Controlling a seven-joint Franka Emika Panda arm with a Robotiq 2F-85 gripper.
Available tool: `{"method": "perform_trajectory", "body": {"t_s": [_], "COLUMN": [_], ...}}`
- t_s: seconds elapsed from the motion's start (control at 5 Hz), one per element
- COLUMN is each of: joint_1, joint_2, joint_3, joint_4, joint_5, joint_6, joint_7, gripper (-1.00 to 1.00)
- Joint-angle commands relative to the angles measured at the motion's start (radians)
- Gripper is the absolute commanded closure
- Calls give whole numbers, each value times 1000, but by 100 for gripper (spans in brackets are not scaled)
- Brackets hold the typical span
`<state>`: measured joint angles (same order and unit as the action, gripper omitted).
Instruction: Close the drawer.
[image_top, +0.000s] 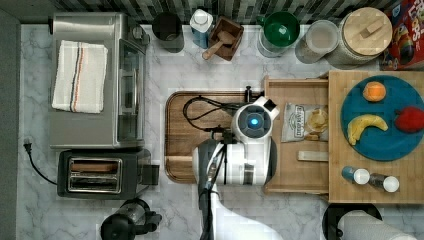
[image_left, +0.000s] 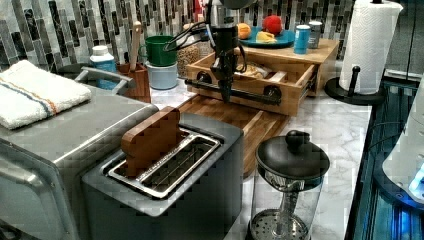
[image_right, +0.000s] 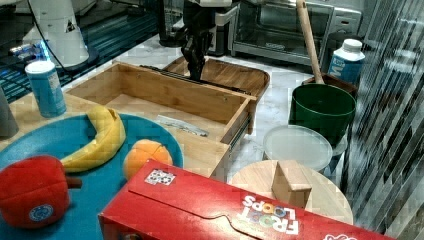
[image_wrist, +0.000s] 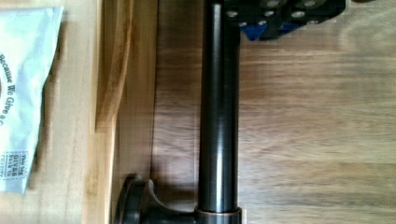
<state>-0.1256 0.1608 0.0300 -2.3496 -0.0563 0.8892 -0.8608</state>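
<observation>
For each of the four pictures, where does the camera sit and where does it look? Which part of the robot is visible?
Top view: overhead, looking straight down; the arm's wrist covers the front of the drawer.
Left view: low behind the toaster, facing the drawer; the gripper is at the handle.
Right view: behind the blue plate, facing the toaster oven.
Wrist view: looks down on the handle.
Shared: both side views show the gripper.

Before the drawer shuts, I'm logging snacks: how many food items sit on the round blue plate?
3. On the round blue plate, in the top view: an orange at its top, a yellow banana centre-left, a red apple-like fruit at right. None seem hidden.
</observation>
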Motion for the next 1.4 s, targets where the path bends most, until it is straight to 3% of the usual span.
{"method": "perform_trajectory", "body": {"t_s": [0.2, 0.4, 0.8, 1.0, 1.4], "joint_1": [-96, -118, -212, -260, -265], "joint_2": [5, 31, 76, 126, 120], "joint_3": [-113, -161, -206, -214, -263], "joint_4": [167, 197, 243, 328, 359], "joint_5": [-20, -11, -23, -2, -42], "joint_6": [-10, 4, 91, 53, 57], "joint_7": [-225, -283, -389, -487, -463], "gripper": [100, 100, 100, 100, 100]}}
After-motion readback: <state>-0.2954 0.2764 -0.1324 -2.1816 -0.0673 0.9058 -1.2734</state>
